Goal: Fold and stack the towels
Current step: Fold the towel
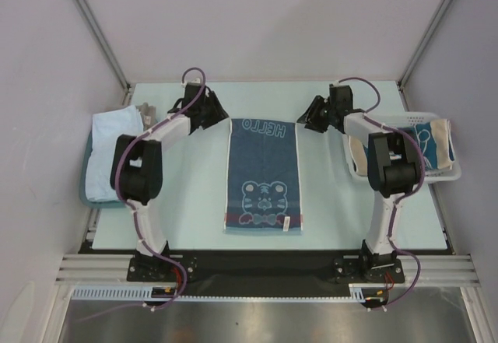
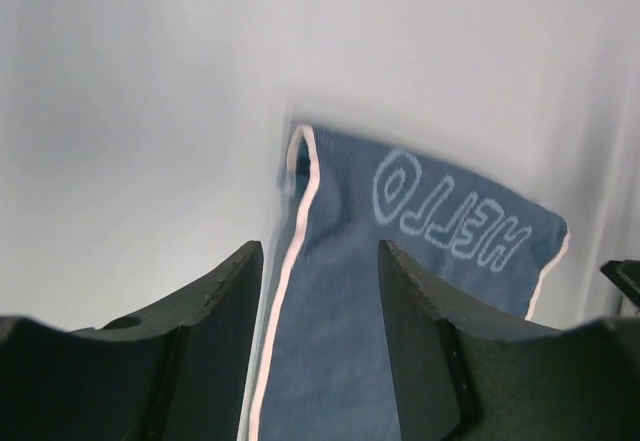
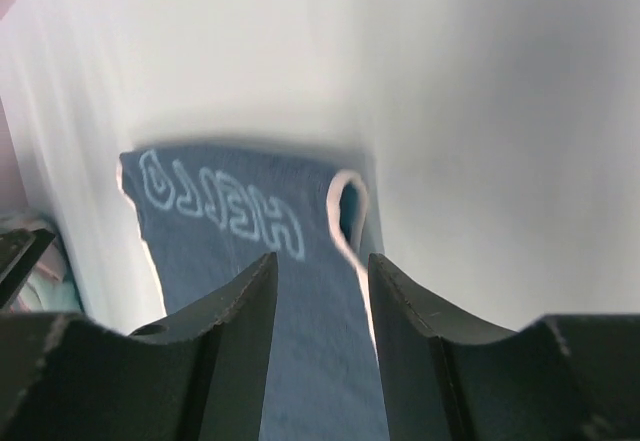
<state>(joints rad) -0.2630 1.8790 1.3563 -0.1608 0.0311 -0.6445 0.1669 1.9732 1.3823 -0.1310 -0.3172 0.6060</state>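
A dark blue towel (image 1: pixel 263 176) with white "HELLO" lettering and a cat drawing lies flat and lengthwise in the middle of the table. My left gripper (image 1: pixel 220 117) hovers open at its far left corner and my right gripper (image 1: pixel 306 120) hovers open at its far right corner. In the left wrist view the towel (image 2: pixel 400 261) and its pale edge show between the spread fingers (image 2: pixel 225 301), with nothing pinched. The right wrist view shows the towel (image 3: pixel 230 221) below the open gripper (image 3: pixel 322 271), its corner curled up in a small loop. A folded light blue towel (image 1: pixel 109 152) lies at the left.
The light blue towel rests on a shallow teal tray (image 1: pixel 84 191) at the table's left edge, with a grey-beige cloth (image 1: pixel 146 113) behind it. A white mesh basket (image 1: pixel 443 176) at the right holds another towel (image 1: pixel 432 141) with tan ends. Walls enclose the table.
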